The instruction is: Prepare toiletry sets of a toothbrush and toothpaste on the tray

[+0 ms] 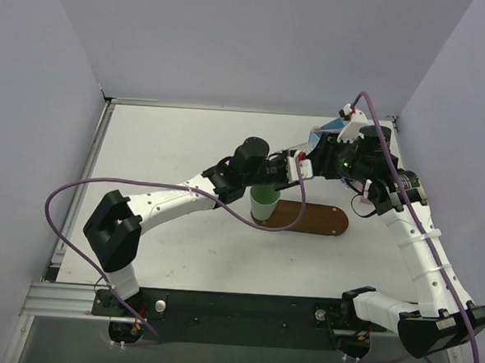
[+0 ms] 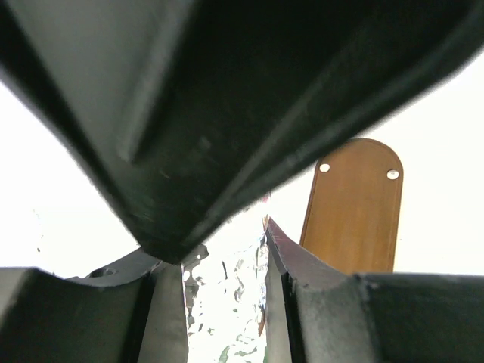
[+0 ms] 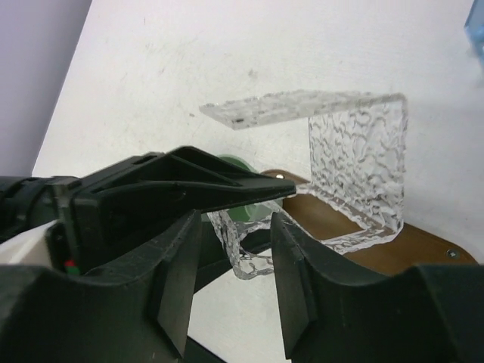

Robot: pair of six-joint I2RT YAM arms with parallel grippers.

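Wood-brown and long: lies mid-table as the tray [image 1: 318, 220], long axis running from 9 to 3 o'clock. Carries only a mint-green cup [image 1: 264, 203] at the 9 o'clock end. Shows no toothbrush and no toothpaste in any view, so probably no set laid out yet. Toward 1 o'clock from the cup, meets a crowd of fingers around a clear textured bracket [image 3: 355, 166]. Left gripper [image 2: 224, 253] pinched narrow on that bracket, right gripper [image 3: 234, 221] standing part-way apart astride its lower end, seemingly with no firm pinch. Risks a slip or swing of the bracket on that one narrow hold, since so much of it hangs beyond the fingers. Risks a drop onto the cup, tipping it over the tray. Risks also a snag of the bracket's bend on the right fingers when drawing apart, or a knock between the two claws, being so close together.
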